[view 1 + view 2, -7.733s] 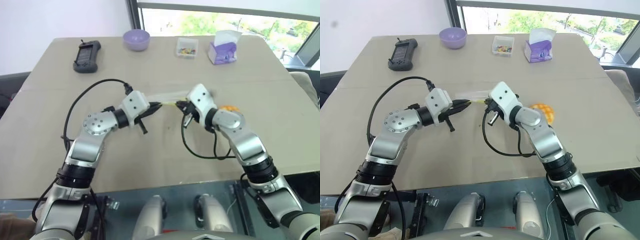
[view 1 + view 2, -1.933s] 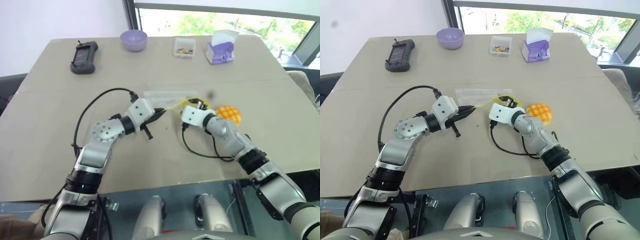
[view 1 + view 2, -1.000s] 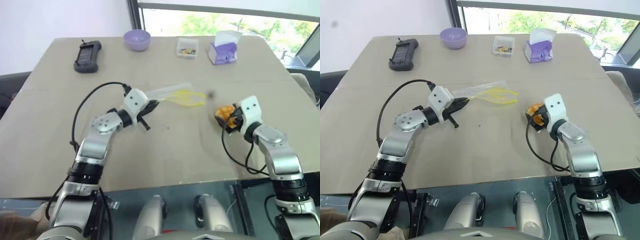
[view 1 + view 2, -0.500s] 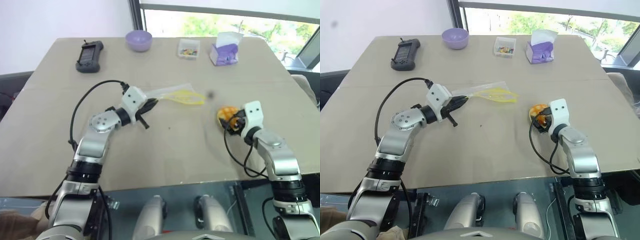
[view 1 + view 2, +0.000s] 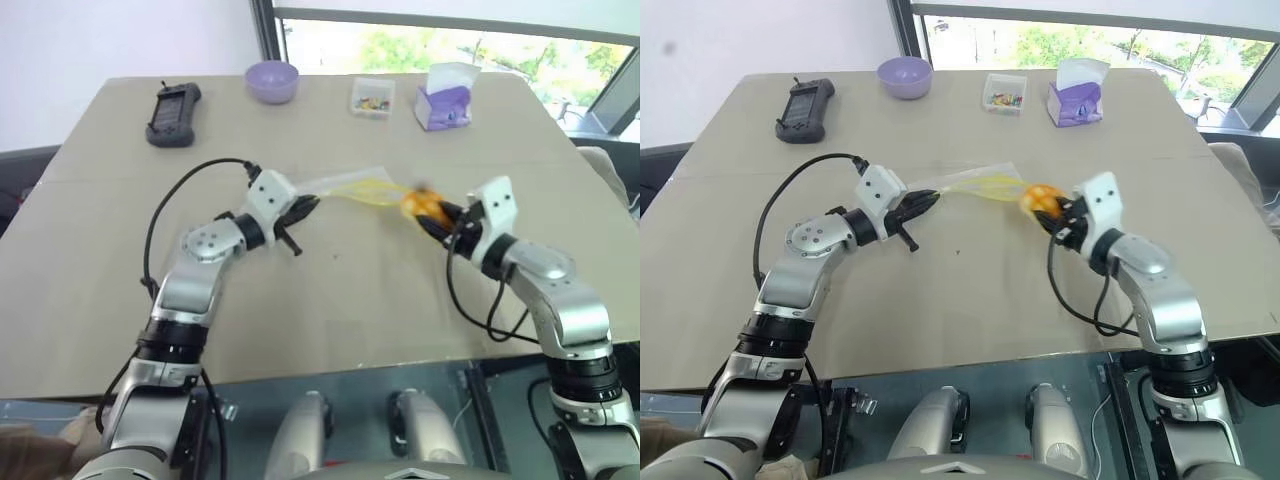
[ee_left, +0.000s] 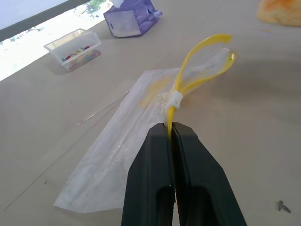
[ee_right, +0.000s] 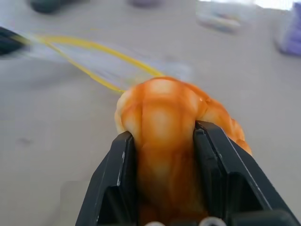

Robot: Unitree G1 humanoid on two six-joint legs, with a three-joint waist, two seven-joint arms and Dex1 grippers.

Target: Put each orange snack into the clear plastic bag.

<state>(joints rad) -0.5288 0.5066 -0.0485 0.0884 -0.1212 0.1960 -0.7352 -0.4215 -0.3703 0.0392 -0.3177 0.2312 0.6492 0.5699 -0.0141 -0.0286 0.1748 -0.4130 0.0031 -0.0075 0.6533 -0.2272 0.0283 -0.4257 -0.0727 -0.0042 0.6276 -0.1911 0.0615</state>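
My two arms are built of silver-grey metal segments with rounded joint housings, ringed by black bands near the elbows and forearms. Each wrist carries a white, boxy camera block. A loose black cable loops out from each arm and plugs in near that block. The left end effector (image 5: 306, 207) ends in two slim, tapered matte black fingers (image 6: 155, 188). The right end effector (image 5: 1057, 222) has the same black fingers (image 7: 115, 188), broad and flat-faced up close.

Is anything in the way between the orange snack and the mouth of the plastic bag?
Nothing visible. The right gripper holds the snack just off the bag's open yellow-rimmed mouth, with only bare table between. The left gripper pinches the bag's seal strip.
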